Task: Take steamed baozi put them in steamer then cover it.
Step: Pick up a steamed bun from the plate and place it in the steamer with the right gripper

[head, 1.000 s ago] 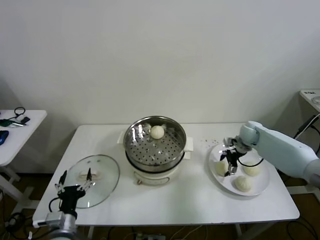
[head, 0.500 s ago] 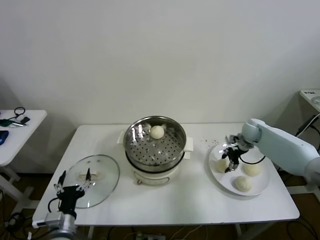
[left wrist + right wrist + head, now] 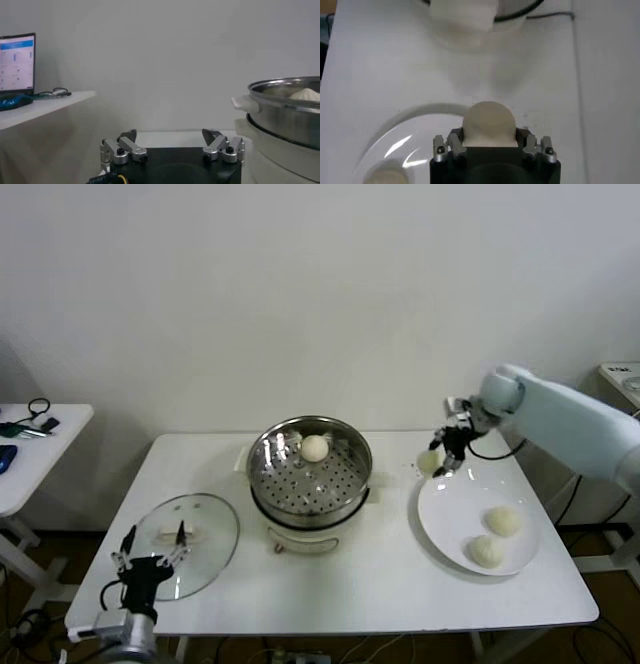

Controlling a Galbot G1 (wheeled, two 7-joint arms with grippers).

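A small round cream-white dough bun (image 3: 429,461) sits clamped between the fingers of the right gripper (image 3: 441,459), lifted off the table and hanging over the far left rim of the flat white round plate (image 3: 450,524) — the wrist view shows the bun (image 3: 488,123) filling the gap between the two jaws, with the plate's edge (image 3: 415,112) below it. Two more cream-white buns (image 3: 502,520) (image 3: 487,551) lie on the plate's right half, just beside each other; its left half is bare. A fourth bun (image 3: 315,448) rests on the perforated floor at the back of the round shiny stainless-steel steamer basket (image 3: 345,484), which stands on its cream-white pot base in the middle of the white table (image 3: 390,584). The rest of the basket floor is free, and a strip of bare tabletop lies between the steamer and the plate's left edge.

The round clear glass lid with a cream-white bar handle (image 3: 205,514) lies flat near the table's front left corner, well apart from the steamer. The left gripper (image 3: 150,560) hangs at the lid's near edge, fingers spread wide and holding nothing — its wrist view shows the steamer's rim (image 3: 280,95) off to one side.
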